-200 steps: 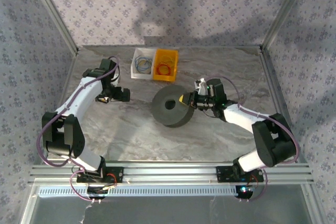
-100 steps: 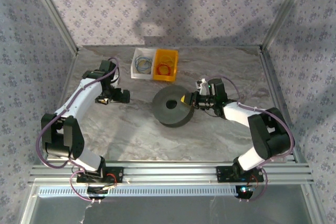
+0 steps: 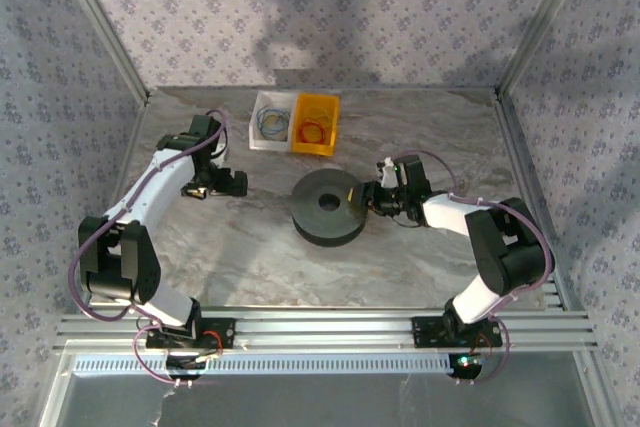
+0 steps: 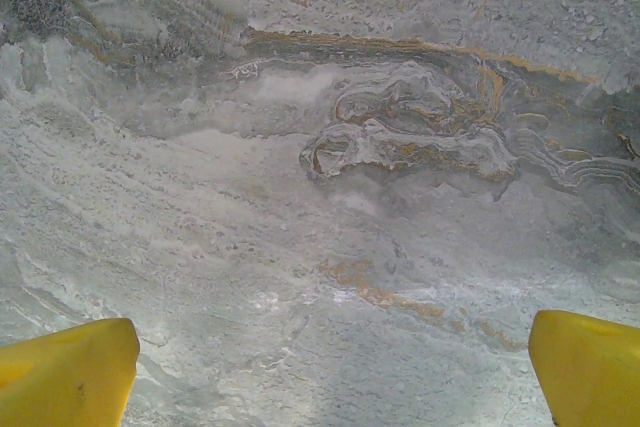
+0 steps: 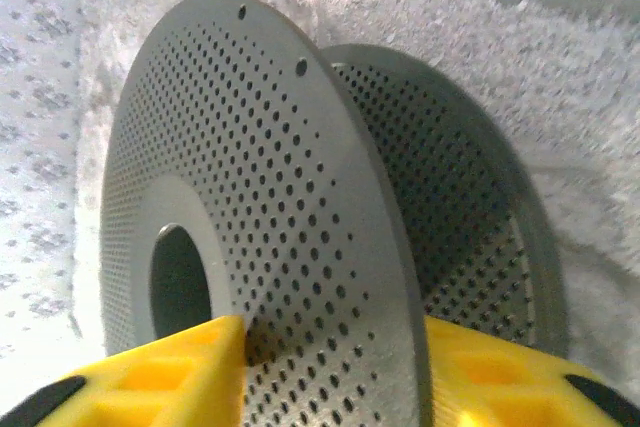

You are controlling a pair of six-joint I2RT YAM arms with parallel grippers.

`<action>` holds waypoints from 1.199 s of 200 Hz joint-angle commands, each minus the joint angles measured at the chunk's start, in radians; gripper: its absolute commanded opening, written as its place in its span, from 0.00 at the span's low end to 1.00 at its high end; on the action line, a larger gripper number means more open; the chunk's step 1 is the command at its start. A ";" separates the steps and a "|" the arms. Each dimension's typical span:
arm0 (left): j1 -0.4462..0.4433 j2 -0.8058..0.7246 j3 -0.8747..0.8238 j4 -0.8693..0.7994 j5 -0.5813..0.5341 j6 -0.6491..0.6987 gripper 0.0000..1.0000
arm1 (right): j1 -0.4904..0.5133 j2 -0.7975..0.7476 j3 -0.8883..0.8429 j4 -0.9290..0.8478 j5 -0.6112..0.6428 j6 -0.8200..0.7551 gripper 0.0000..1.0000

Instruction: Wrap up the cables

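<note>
Spool lies flat. Right gripper straddles its right rim — pinching or loose, unclear. Left gripper gapes wide, well left of it, over bare table. Red cables sit in the yellow bin behind it.

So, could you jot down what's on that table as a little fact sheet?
spool: dark grey, lying flat on the table
right gripper: open, fingers straddling the spool's flange
left gripper: open, over bare table
yellow bin: holds a coiled red cable
white bin: holds a bluish coil
</note>
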State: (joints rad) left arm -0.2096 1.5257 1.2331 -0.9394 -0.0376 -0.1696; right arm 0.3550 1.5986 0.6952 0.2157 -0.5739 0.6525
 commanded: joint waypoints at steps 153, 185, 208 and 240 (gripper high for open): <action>-0.004 -0.027 -0.004 -0.020 0.021 -0.001 1.00 | 0.036 0.026 0.706 -0.729 0.281 -0.554 0.98; -0.004 -0.007 0.015 -0.024 0.023 0.014 1.00 | 0.050 0.291 1.057 -0.811 0.195 -0.622 0.94; -0.004 0.008 0.038 -0.033 0.025 0.026 1.00 | 0.068 0.516 1.362 -0.951 0.155 -0.671 0.95; -0.003 0.019 0.055 -0.034 0.030 0.034 1.00 | 0.078 0.779 1.736 -1.054 0.102 -0.681 0.95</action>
State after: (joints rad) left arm -0.2096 1.5288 1.2423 -0.9443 -0.0284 -0.1547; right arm 0.4206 2.2436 2.2219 -0.6807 -0.4088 0.0143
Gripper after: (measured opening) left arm 0.997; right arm 0.947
